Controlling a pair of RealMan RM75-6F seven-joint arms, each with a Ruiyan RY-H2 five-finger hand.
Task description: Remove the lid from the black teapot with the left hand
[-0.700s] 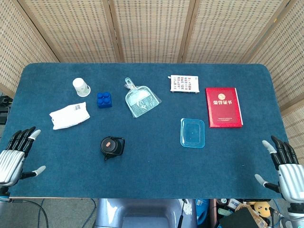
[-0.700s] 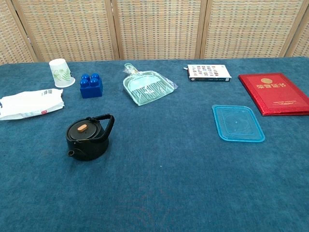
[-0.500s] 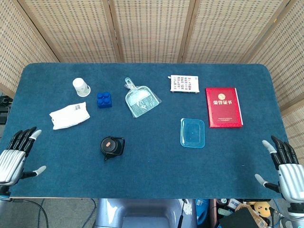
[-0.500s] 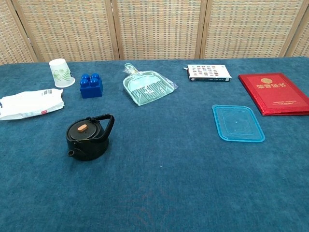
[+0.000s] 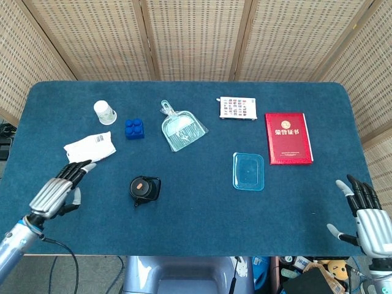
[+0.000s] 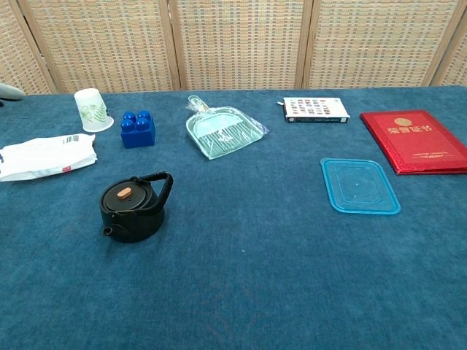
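Note:
The black teapot (image 5: 144, 189) (image 6: 133, 209) stands on the blue table, its lid (image 6: 125, 195) in place with an orange knob on top and the handle folded toward the back right. My left hand (image 5: 60, 189) hovers over the table to the teapot's left, fingers stretched out and close together, holding nothing. In the chest view only a grey tip of that hand (image 6: 9, 90) shows at the left edge. My right hand (image 5: 364, 211) stays at the table's front right corner, fingers spread, empty.
A white packet (image 5: 89, 148) lies just beyond my left hand. Farther back are a paper cup (image 5: 105, 113), a blue brick (image 5: 135, 128) and a clear dustpan (image 5: 182, 128). A blue plastic lid (image 5: 248, 171), a red booklet (image 5: 288, 138) and a small card box (image 5: 237, 108) lie to the right.
My left hand has come down from the front left corner and moved right and forward, closer to the teapot. The right hand has barely shifted. The teapot has not moved.

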